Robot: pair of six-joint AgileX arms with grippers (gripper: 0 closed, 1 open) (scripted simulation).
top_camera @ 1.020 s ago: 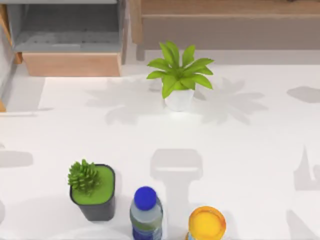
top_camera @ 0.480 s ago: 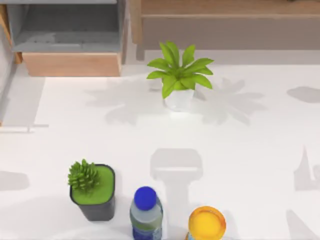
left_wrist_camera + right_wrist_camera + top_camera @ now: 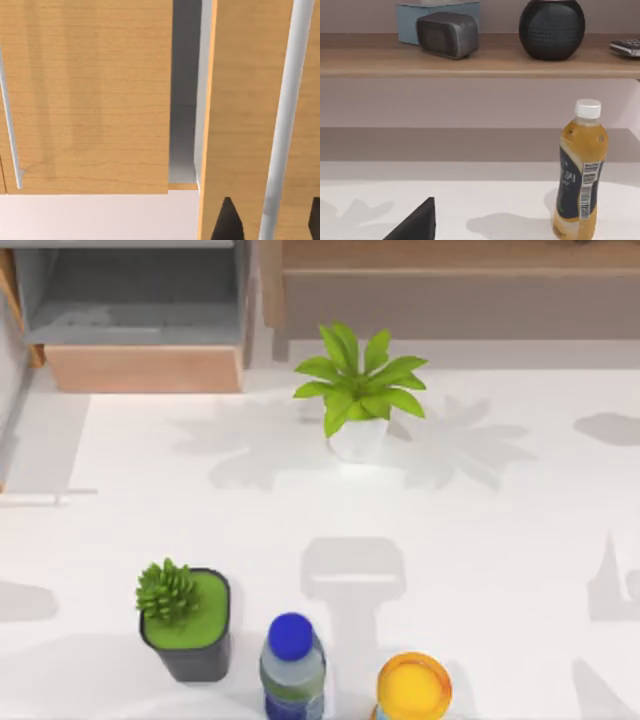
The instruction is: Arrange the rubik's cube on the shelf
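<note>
The rubik's cube is out of view. The shelf (image 3: 450, 255) is the long tan ledge along the back right of the table, with a grey-brown panel below its front edge. The right wrist view faces the shelf (image 3: 480, 62) from table height, and a dark part of my right gripper (image 3: 417, 227) juts in at the frame's edge. My left gripper (image 3: 271, 225) is open, its two dark fingertips (image 3: 227, 222) held close to tan wooden panels and a white rod.
A leafy plant in a white pot (image 3: 358, 438) stands mid-table. At the front are a spiky plant in a dark pot (image 3: 187, 625), a blue-capped bottle (image 3: 292, 660) and an orange-topped bottle (image 3: 413, 687). A grey compartment (image 3: 135, 300) sits back left. A grey clock (image 3: 447, 35) and black speaker (image 3: 551, 29) occupy the shelf.
A shadow at the table's left edge slid toward the front between the two earlier frames. Since then nothing has visibly moved.
</note>
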